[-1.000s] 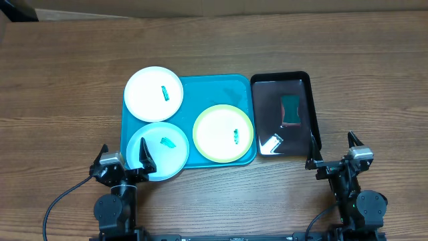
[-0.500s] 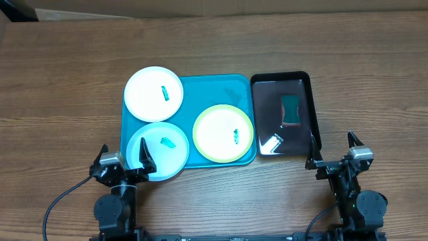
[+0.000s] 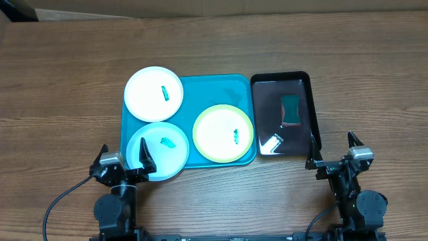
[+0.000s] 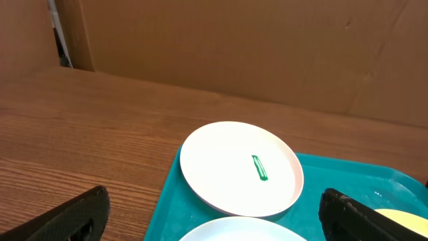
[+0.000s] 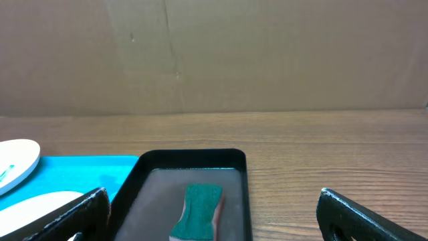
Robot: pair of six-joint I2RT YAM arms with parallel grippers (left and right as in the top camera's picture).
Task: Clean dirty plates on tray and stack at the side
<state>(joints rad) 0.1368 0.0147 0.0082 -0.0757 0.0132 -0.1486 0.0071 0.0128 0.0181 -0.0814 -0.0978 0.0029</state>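
On the tray (image 3: 214,90): white plate (image 3: 148,97), blue plate (image 3: 171,158), green-rimmed plate (image 3: 217,130).
Both the left gripper (image 3: 124,154) and right gripper (image 3: 331,154) rest released, jaws spread wide, holding nothing.

Light: bright, even and diffuse, falling from above; shadows faint and short throughout.
Tabletop (image 3: 67,80): grain crisp to every edge of the overhead view, no bending at the corners.
Black tray (image 3: 267,94): glossy; one hard white glare patch at its near left corner, pale sheen across the floor.
White plate (image 3: 144,100): nearly blown out overhead, rim barely separable.
Left claw (image 4: 214,201): fingers (image 4: 70,215) underexposed, detail lost, edges soft.
Right claw (image 5: 210,201): fingers (image 5: 364,215) likewise black; the black tray's interior looks slightly hazy here, possibly from reflection.
Cardboard backdrop (image 5: 267,53): flat, evenly lit.
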